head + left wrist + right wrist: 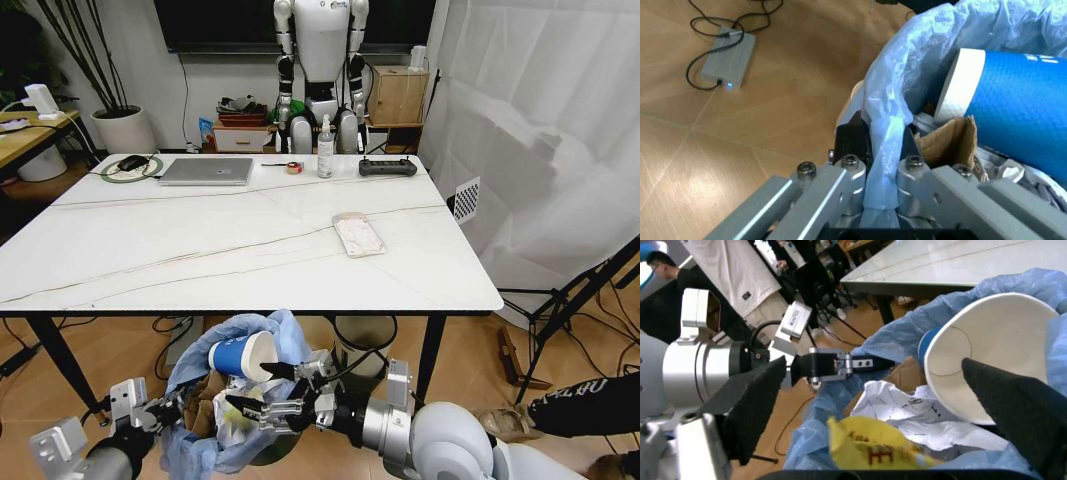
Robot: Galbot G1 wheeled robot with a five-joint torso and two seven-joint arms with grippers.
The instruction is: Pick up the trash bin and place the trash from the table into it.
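— While my left gripper (880, 200) is clamped on the trash bin (215, 415) liner below the table (150, 250) edge, what's the step?

— Dropping trash. My right gripper (258, 388) hangs spread over the bin; paper cup (242, 355) already in.

— Next?

— Probably the flat packet (358, 235) on the table; needs a long reach.

The robot's rounded white-and-silver right arm (440, 440) ends in a black-fingered right gripper (262, 387) fed by dark cables, while its silver, bolt-studded left gripper (883, 172) has grey metal linkages.
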